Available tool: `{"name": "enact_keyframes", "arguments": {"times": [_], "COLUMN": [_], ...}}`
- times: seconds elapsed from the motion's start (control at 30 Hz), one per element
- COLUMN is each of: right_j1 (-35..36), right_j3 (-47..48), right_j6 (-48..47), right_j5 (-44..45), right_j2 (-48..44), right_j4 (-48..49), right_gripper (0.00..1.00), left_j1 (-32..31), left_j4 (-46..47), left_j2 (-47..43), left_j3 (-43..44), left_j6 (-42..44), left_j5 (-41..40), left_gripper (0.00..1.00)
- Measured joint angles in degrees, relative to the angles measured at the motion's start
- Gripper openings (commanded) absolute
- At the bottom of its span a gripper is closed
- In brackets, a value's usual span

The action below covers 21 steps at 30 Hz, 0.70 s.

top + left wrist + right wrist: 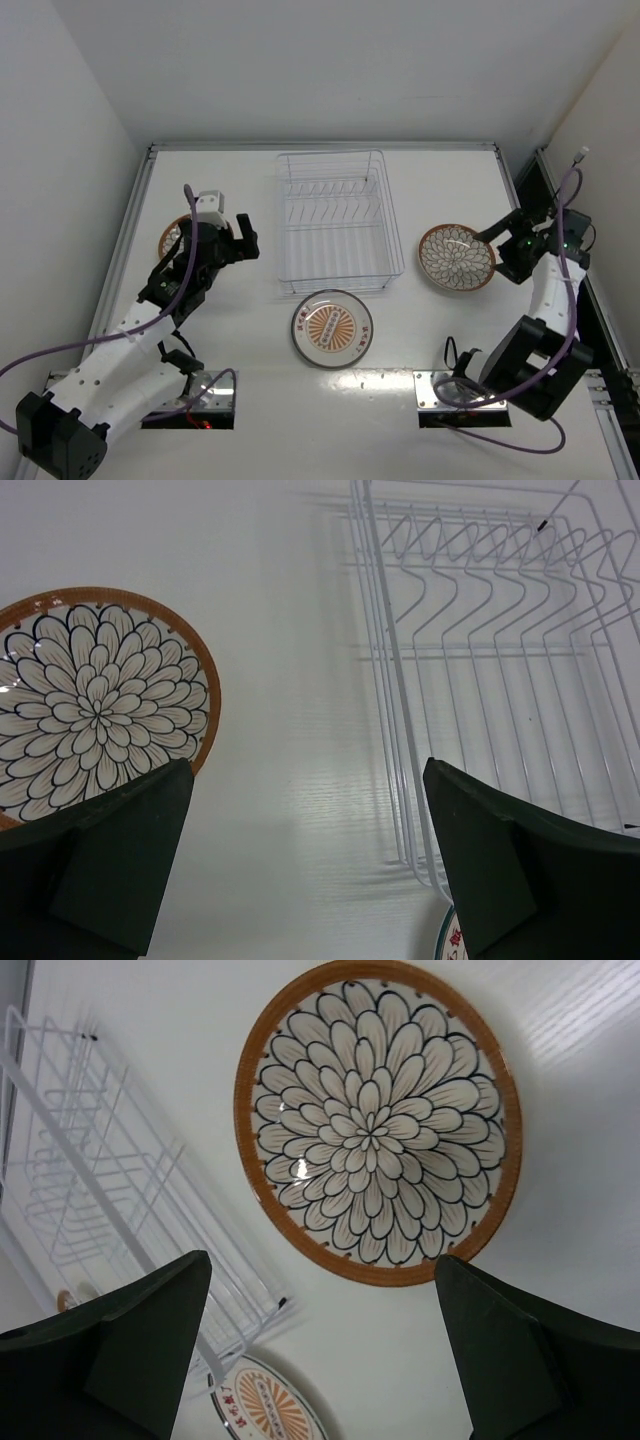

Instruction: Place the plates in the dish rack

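Note:
The silver-wire dish rack (335, 222) stands at the table's middle back, with nothing in it; its tines show in the left wrist view (480, 630) and its corner in the right wrist view (90, 1170). A brown-rimmed petal plate (172, 237) lies left of it, partly hidden by my left arm, and fills the left of the wrist view (95, 700). A second petal plate (456, 257) lies to the right (378, 1120). The sunburst plate (333, 328) lies in front of the rack (265, 1400). My left gripper (240, 238) is open above bare table (305, 870). My right gripper (500, 240) is open beside the right plate (320, 1350).
White walls close in the table on three sides. A metal rail (135, 215) runs along the left edge and another (520, 185) along the right. Purple cables (570, 215) trail off both arms.

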Motion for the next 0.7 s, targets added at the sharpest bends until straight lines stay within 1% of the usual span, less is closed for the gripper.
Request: {"name": "enact_keyframes", "arguments": {"times": [0.03, 0.07, 0.1, 0.17, 0.3, 0.33, 0.4, 0.5, 0.6, 0.7], "right_j1": [-1.60, -2.36, -3.19, -4.59, -9.27, -10.56, -12.63, -13.99, -14.16, -14.16], "right_j3": [-0.07, -0.31, -1.14, -3.82, -10.95, -12.63, -15.96, -19.23, -19.71, -19.69], "right_j6": [0.02, 0.02, 0.22, 0.87, 2.64, 3.13, 4.11, 5.38, 6.08, 6.62], "right_j5": [0.59, 0.46, 0.07, -0.68, -1.27, -1.77, -3.21, -5.81, -8.07, -10.45], "right_j2": [0.15, 0.33, 0.44, 0.46, 0.66, 0.94, 1.77, 3.15, 5.09, 8.57], "right_j4": [-0.17, 0.00, 0.83, 1.57, 2.10, 2.47, 4.37, 6.51, 8.63, 12.28], "right_gripper": [0.89, 0.89, 0.85, 0.82, 0.81, 0.79, 0.79, 0.79, 0.79, 0.76], "left_j1": [0.00, 0.00, 0.00, 0.00, 0.00, 0.00, 0.00, 0.00, 0.00, 0.00], "left_j4": [0.20, 0.33, 0.48, 0.48, 0.55, 0.55, 0.57, 0.66, 0.66, 0.66], "left_j2": [-0.13, -0.20, -0.28, -0.50, -0.55, -0.55, -0.55, -0.55, -0.55, -0.55], "left_j3": [0.00, 0.00, -0.09, -0.24, -0.33, -0.33, -0.35, -0.48, -0.50, -0.50], "left_j6": [0.07, 0.09, 0.13, 0.24, 0.39, 0.44, 0.46, 0.46, 0.48, 0.48], "left_j5": [0.11, 0.22, 0.33, 0.52, 0.74, 0.74, 0.74, 0.74, 0.98, 1.60], "left_gripper": [1.00, 1.00, 1.00, 1.00, 1.00, 1.00, 1.00, 1.00, 1.00, 1.00]}}
